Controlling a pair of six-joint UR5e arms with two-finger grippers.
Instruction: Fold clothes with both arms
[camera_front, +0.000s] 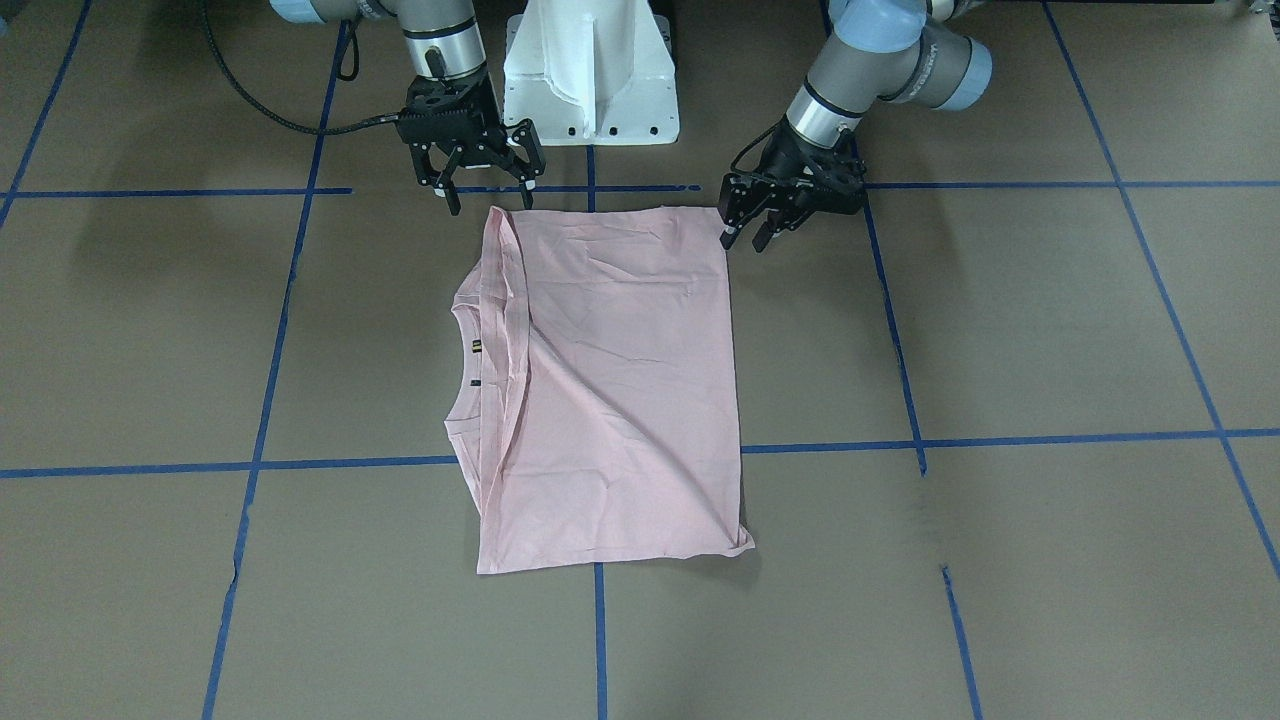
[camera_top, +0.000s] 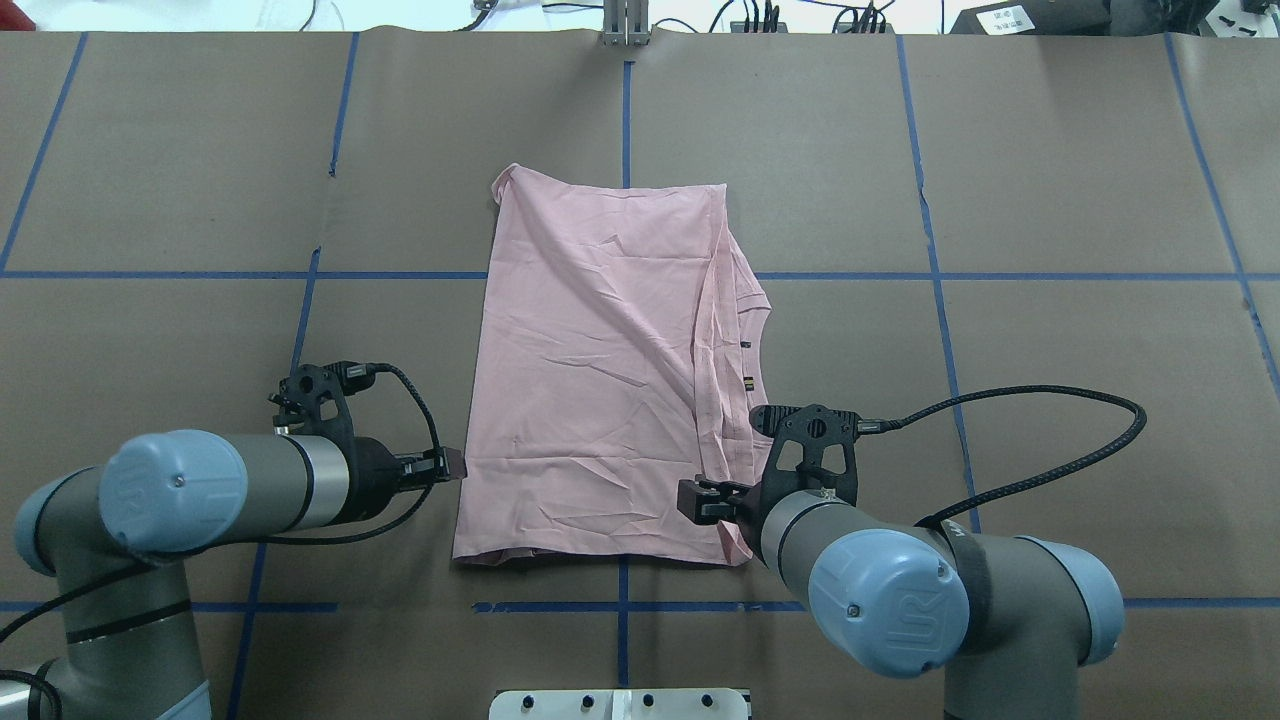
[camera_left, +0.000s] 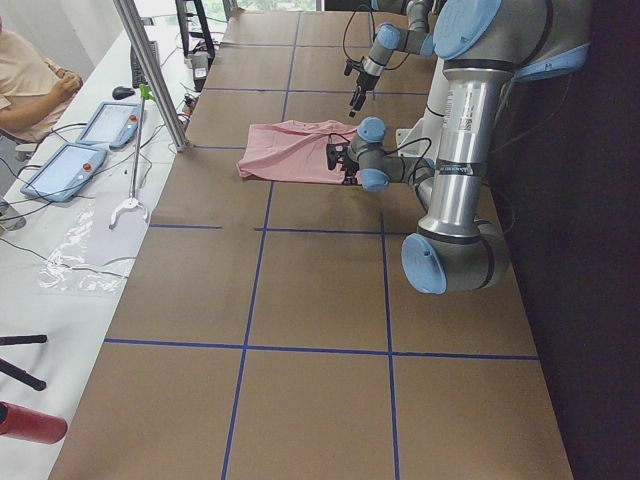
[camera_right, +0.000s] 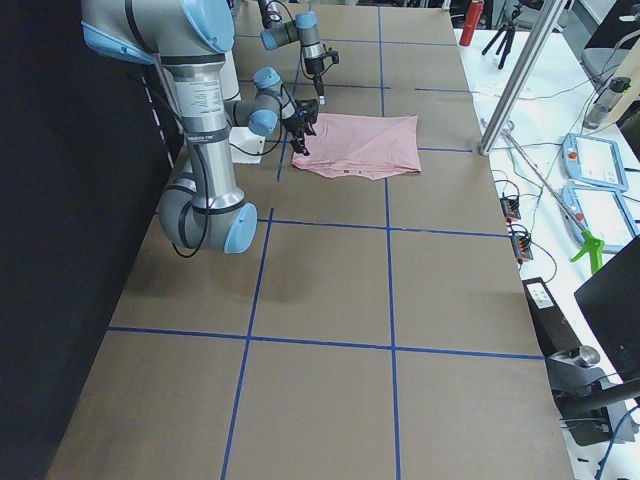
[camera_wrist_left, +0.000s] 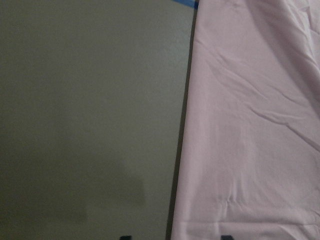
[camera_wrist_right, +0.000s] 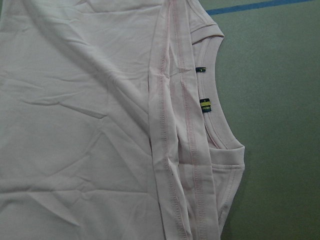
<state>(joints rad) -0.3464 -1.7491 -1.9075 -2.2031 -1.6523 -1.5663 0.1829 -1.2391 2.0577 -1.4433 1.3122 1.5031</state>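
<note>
T-shirt (camera_front: 610, 380) folded flat | left end effector (camera_front: 745, 238) spread, beside corner | right end effector (camera_front: 490, 194) spread, beside corner

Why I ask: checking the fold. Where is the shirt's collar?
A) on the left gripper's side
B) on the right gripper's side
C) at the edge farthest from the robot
B: the collar lies along the edge of the shirt nearest the right gripper, opposite the left gripper.
</note>
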